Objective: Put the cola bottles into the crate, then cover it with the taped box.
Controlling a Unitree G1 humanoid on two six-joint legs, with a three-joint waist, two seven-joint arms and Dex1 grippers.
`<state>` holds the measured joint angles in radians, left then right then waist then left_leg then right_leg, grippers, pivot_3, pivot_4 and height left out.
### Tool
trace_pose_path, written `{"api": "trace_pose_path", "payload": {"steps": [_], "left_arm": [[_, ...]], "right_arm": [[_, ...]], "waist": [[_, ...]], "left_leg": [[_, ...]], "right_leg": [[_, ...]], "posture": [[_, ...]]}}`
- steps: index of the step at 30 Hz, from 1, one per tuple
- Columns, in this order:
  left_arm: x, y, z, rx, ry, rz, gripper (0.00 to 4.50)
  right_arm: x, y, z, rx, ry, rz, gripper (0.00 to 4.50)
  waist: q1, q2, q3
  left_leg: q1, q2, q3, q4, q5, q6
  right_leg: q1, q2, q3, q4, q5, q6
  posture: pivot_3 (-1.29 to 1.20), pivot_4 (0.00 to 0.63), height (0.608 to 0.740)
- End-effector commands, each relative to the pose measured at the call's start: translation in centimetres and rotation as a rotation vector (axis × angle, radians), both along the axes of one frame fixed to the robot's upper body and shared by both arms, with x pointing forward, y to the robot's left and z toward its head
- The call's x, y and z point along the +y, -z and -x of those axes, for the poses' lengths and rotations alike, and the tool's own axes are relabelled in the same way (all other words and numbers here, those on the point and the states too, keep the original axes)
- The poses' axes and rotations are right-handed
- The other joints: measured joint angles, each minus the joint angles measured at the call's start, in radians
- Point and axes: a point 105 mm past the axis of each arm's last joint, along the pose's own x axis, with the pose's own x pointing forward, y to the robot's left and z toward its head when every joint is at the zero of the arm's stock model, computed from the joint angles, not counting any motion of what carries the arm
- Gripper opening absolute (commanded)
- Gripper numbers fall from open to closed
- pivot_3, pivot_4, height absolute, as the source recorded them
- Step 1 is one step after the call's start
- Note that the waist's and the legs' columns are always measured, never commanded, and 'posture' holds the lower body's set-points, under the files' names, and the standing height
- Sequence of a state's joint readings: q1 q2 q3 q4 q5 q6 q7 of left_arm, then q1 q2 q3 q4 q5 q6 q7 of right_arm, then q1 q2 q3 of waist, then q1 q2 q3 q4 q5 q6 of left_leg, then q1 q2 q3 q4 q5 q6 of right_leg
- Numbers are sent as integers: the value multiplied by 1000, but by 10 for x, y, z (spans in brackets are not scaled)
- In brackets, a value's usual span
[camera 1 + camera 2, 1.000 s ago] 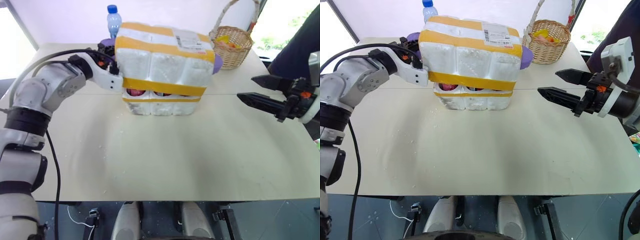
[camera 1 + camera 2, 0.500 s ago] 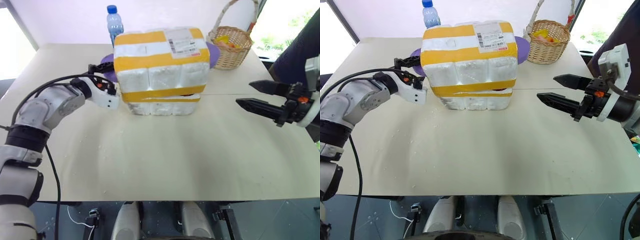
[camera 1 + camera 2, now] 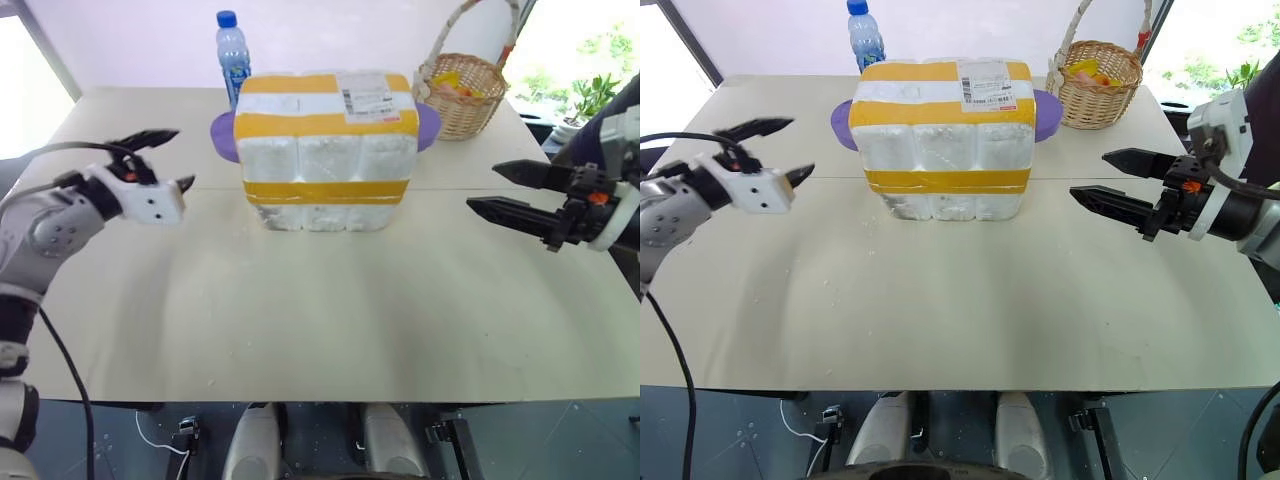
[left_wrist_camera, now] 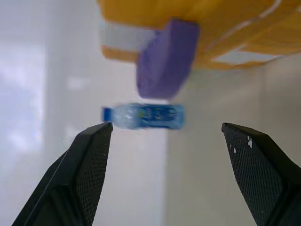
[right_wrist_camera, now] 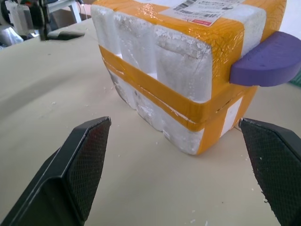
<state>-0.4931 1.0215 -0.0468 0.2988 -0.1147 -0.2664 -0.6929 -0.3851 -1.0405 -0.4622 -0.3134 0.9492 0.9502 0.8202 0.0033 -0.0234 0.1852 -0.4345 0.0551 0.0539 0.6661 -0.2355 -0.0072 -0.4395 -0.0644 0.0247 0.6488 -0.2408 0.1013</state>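
2 grippers, left [image 3: 165,160] and right [image 3: 510,192], jaws apart, flanking taped box [image 3: 325,150] on crate [image 3: 325,215].

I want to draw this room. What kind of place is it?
Probably an indoor test room with bright windows, not a home kitchen. One big plain table holds a taped foam box, a water bottle and a wicker basket.

Taped box [image 3: 326,150], earlier tilted and raised, now level, seated on crate [image 3: 325,214]. Left end effector [image 3: 165,160] released box, opened, pulled back leftward, apart from it.
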Motion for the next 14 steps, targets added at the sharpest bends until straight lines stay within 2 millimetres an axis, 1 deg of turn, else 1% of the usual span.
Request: {"api": "trace_pose_path", "payload": {"steps": [1,2,3,4,5,7,9,11,14], "left_arm": [[-6,-26,27,430,112,555,3894],[-8,-39,40,512,187,630,3894],[-8,-54,53,570,262,664,3894],[-9,-68,63,588,328,682,3894],[-9,-78,70,600,370,693,3894],[-5,-93,77,638,387,712,3894],[-2,-102,86,693,409,722,3894],[-1,-105,88,706,402,708,3894],[2,-95,81,701,314,612,3894]], "right_arm": [[-3,-5,0,-34,3,22,4500],[-4,-5,-1,-32,5,23,4500],[-6,-5,-3,-29,9,26,4500],[-8,-5,-4,-28,13,30,4500],[-10,-5,-5,-27,15,34,4500],[-13,-6,-8,-31,21,47,4500],[-14,-8,-9,-41,19,51,4500],[-13,-11,-10,-49,10,42,4500],[-12,-11,-13,-53,-1,19,4500]], "waist": [[0,-1,1],[0,-1,1],[-2,-2,1],[-4,-2,1],[-5,-2,1],[-8,-1,1],[-15,0,0],[-18,0,1],[-20,0,1]], "left_leg": [[0,0,0,0,0,0],[0,1,-1,1,0,0],[0,1,-1,1,0,0],[0,1,-1,1,0,0],[0,0,-1,1,0,0],[0,0,-1,0,0,0],[2,0,-1,0,0,0],[6,-1,-1,-2,0,0],[9,0,-1,-3,0,0]], "right_leg": [[0,0,0,0,0,0],[0,1,0,0,0,0],[0,1,0,0,0,0],[0,1,0,-1,0,0],[0,1,-1,-1,0,0],[0,1,-1,-1,0,0],[2,1,-1,-1,0,0],[5,1,0,-1,-1,-1],[6,2,0,-1,-4,-5]], "posture": [[0,150,740],[0,150,740],[0,150,740],[0,150,740],[0,150,740],[0,150,740],[0,150,740],[0,150,740],[0,150,740]]}}
